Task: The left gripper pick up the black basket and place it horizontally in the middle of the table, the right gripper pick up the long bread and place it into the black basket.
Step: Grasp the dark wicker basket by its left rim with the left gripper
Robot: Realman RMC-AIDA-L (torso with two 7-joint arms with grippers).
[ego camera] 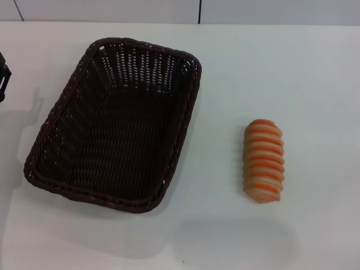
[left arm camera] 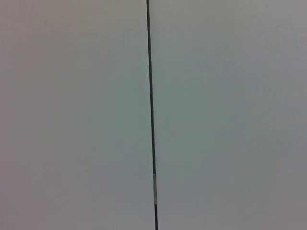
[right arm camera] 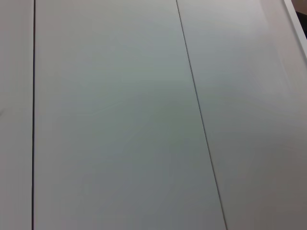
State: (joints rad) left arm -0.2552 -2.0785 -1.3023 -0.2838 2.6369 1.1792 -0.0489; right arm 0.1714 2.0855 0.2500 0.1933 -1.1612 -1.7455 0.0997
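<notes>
the black basket [ego camera: 115, 126] sits on the white bench [ego camera: 304, 73] left of centre, long side running away from the robot. the long bread [ego camera: 262, 160] lies well apart to its right. the left pincer [ego camera: 3, 76] barely shows at the left edge; cannot tell its state.

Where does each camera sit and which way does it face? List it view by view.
Head view: from the robot's head, down at the table, black basket and long bread; a sliver of the left gripper shows at the edge.
Left wrist view: pale panels, one dark seam; no body.
Right wrist view: similar panels, two seams; no body.
Shared: both wrist views show only seamed panels.
</notes>
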